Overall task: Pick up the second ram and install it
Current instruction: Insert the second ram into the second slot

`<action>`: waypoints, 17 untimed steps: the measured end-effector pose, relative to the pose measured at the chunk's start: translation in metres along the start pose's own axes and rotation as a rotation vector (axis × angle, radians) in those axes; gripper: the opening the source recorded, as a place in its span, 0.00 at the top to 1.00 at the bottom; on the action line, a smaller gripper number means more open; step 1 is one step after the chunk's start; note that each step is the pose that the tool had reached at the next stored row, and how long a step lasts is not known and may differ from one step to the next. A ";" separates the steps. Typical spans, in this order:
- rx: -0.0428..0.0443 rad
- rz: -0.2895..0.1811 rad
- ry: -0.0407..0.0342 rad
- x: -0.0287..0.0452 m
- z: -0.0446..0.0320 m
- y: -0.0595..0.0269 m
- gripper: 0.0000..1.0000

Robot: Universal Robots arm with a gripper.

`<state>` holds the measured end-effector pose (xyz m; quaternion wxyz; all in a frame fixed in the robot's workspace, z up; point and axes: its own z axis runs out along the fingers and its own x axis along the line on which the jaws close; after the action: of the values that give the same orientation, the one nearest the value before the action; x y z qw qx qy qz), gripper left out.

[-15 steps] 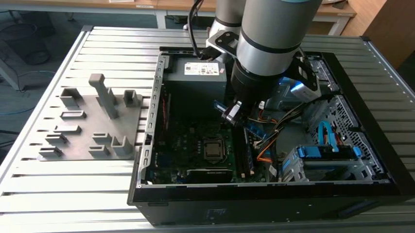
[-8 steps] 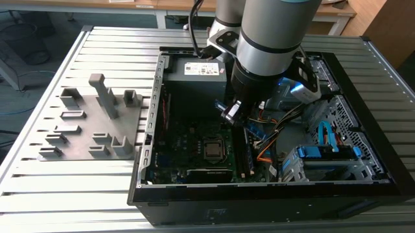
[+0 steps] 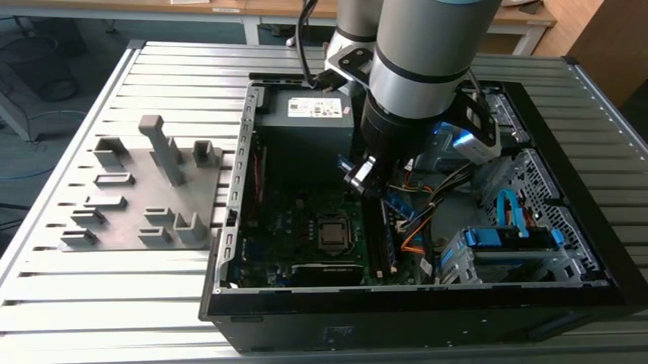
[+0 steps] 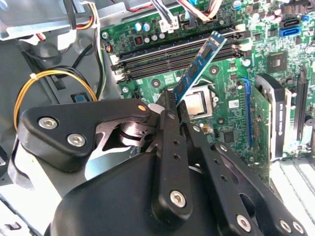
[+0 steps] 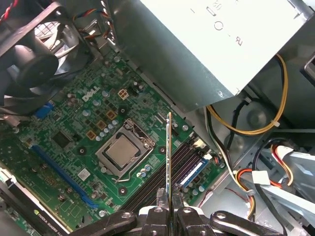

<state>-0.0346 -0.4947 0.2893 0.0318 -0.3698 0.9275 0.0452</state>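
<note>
Arm [image 3: 430, 53]: grey tube segments, standing steeply from the top of the exterior view. Dark wrist [image 3: 390, 133] leans slightly toward that view's left. Gripper [image 3: 366, 176] hangs at the lower end, pointing down. In both wrist views the black linkage fingers [image 4: 173, 142] are drawn together with the tips almost meeting. They clamp the second ram [image 4: 199, 66] around its middle. The stick projects out on both sides of the tips.

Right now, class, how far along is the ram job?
Pickup looks done: the gripper is shut on the middle of the ram, holding it over the motherboard. In hand: the ram, near the slots. Left: seating, as it is not yet in any slot.
</note>
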 end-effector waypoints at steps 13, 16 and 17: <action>0.0058 0.062 -0.0037 0.0000 0.0001 0.0000 0.86; 0.0071 0.077 -0.0046 0.0000 0.0001 0.0000 0.86; 0.0076 0.082 -0.0049 0.0000 0.0001 0.0000 0.86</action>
<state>-0.0345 -0.4947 0.2892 0.0336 -0.3314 0.9419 0.0438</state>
